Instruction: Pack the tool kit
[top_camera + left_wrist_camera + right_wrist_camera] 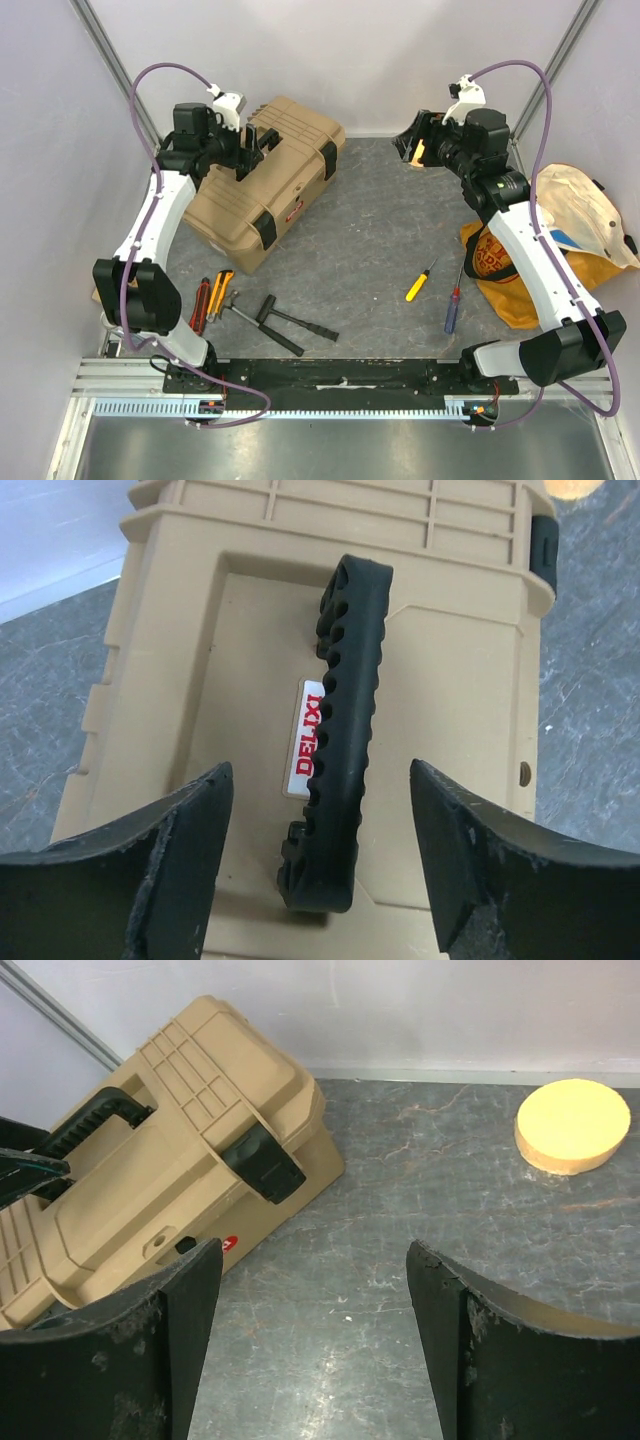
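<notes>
Toolbox handle (340,730) beneath spread left fingers (150,870)

Top: overhead, whole table (380,240). Left wrist: close over toolbox (250,670). Right wrist: toolbox farther.

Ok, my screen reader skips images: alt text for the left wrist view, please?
The left gripper, jaws open, hangs over the black ribbed handle of a closed tan ribbed plastic toolbox on a grey table.
</notes>
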Controlling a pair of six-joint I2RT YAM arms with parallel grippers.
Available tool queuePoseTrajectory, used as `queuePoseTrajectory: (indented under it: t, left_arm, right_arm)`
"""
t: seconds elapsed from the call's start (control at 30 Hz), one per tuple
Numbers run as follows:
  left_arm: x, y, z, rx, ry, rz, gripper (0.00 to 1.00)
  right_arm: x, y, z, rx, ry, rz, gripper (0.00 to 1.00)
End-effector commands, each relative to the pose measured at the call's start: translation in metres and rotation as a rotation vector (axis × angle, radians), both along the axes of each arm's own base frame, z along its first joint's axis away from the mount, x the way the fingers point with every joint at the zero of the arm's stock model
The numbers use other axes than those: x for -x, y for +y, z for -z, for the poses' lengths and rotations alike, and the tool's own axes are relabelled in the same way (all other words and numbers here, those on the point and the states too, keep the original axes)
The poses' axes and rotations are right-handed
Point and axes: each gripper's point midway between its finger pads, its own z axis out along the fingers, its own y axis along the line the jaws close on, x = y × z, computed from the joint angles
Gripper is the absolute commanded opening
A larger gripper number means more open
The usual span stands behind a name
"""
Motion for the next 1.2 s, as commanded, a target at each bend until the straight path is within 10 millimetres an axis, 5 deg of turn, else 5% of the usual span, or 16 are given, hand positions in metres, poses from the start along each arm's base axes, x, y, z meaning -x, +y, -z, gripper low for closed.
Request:
queuePoseTrajectory:
  t: [0.0, 0.13, 0.43, 0.63, 0.77, 1.17]
  left_arm:
    - [-0.003, -0.005, -0.010, -0.050, -0.041, 0.088, 0.74]
    - [-0.003, -0.003, -0.002, -0.063, -0.020, 0.083, 0.61]
    - [-0.010, -0.007, 0.015, -0.064, 0.023, 0.082, 0.49]
    - [-0.011, -0.024, 0.013, -0.068, 0.020, 0.087, 0.13]
    - [-0.009, -0.040, 0.004, -0.051, 0.028, 0.040, 0.02]
    - [0.005, -0.083, -0.015, 0.301, 0.184, -0.063, 0.02]
  right_arm:
    - [-0.004, -0.011, -0.003, 0.068, -0.043, 0.042, 0.82]
    - [-0.007, -0.026, -0.008, 0.120, -0.058, 0.108, 0.84]
    - [-0.011, -0.019, -0.011, 0.108, -0.052, 0.080, 0.86]
    - [-0.011, -0.007, 0.000, 0.055, -0.026, 0.030, 0.87]
    - [-0.010, 0.002, 0.013, -0.005, 0.011, 0.012, 0.87]
    - [-0.014, 0.030, 0.062, -0.135, 0.149, 0.029, 0.82]
